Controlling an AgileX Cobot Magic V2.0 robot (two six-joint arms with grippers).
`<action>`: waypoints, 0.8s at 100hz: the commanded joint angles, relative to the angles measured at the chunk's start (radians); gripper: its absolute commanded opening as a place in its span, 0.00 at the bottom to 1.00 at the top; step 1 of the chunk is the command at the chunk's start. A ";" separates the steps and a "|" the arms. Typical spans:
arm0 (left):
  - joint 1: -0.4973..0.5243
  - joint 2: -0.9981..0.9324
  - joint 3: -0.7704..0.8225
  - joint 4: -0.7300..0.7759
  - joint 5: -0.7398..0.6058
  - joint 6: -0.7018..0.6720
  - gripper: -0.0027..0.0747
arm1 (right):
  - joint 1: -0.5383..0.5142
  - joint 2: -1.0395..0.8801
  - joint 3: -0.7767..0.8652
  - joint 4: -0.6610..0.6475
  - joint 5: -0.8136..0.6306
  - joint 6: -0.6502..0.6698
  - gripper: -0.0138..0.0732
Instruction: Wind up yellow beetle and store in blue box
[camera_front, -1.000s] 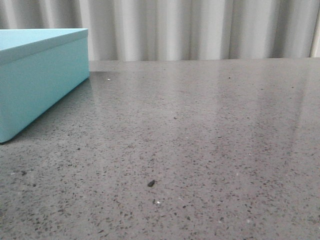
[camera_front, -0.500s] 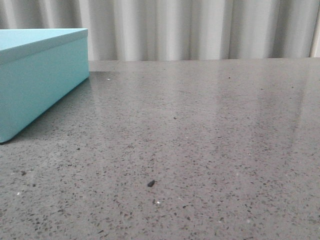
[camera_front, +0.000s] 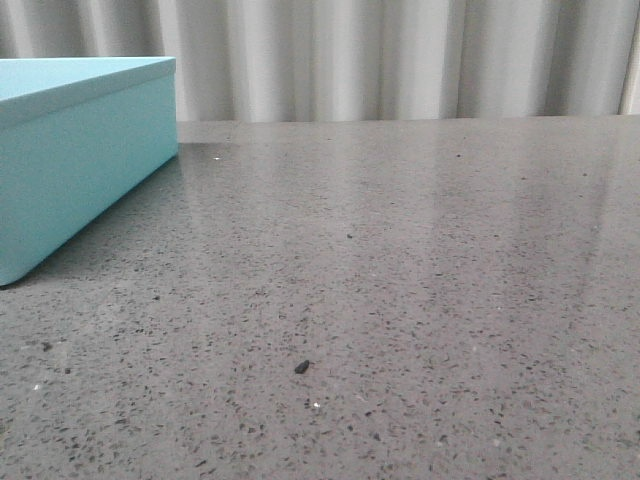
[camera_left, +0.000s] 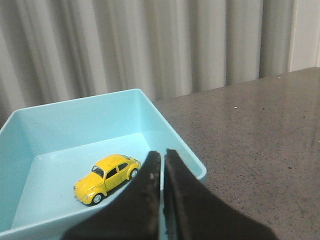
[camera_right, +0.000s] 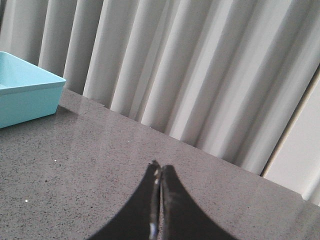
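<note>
The yellow beetle (camera_left: 106, 177) stands on its wheels on the floor of the open blue box (camera_left: 175, 132), seen in the left wrist view. My left gripper (camera_left: 162, 154) is shut and empty, above the box's near corner, beside the car and apart from it. The blue box also shows at the far left of the front view (camera_front: 80, 160) and in the right wrist view (camera_right: 25, 95). My right gripper (camera_right: 160, 169) is shut and empty above the bare table, well away from the box. Neither gripper shows in the front view.
The speckled grey table (camera_front: 400, 280) runs back to a pale pleated curtain (camera_front: 400, 60). A small dark speck (camera_front: 301, 367) lies on the table near the front. No lid shows in the wrist views.
</note>
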 joint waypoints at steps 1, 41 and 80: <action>-0.009 0.010 -0.023 -0.031 -0.058 -0.009 0.01 | 0.002 -0.009 -0.016 -0.010 -0.088 -0.007 0.10; -0.009 0.010 0.030 -0.043 -0.067 -0.009 0.01 | 0.002 -0.009 -0.016 -0.010 -0.088 -0.007 0.10; -0.009 -0.041 0.245 0.349 -0.311 -0.367 0.01 | 0.002 -0.009 -0.016 -0.010 -0.088 -0.007 0.10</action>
